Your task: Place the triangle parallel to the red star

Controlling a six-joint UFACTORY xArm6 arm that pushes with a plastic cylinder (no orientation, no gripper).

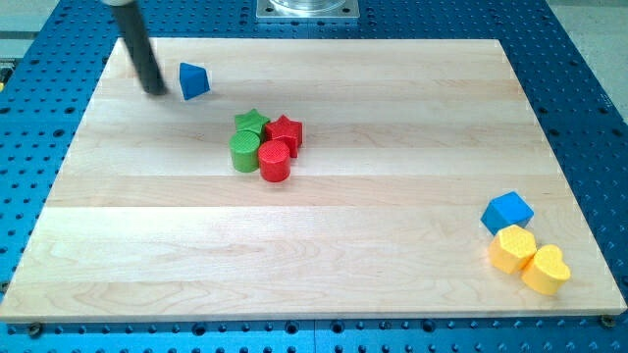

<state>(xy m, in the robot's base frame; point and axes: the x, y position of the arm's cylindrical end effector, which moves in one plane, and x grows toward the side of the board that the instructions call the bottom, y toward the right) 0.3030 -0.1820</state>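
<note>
My tip (pixel 157 91) — a bare rod end, no fingers to clench — rests on the wooden tabletop (pixel 314 245) just left of the blue triangle block (pixel 193 80); the red star block (pixel 286 130) sits well apart.

Just one straight rod, round in section, dark grey to black with a faint sheen along one side. Plain all over, no markings, screws or cables showing. Wider toward 11 o'clock where cut by the frame edge, narrowing to my tip (pixel 156 91) at 5 o'clock.
</note>
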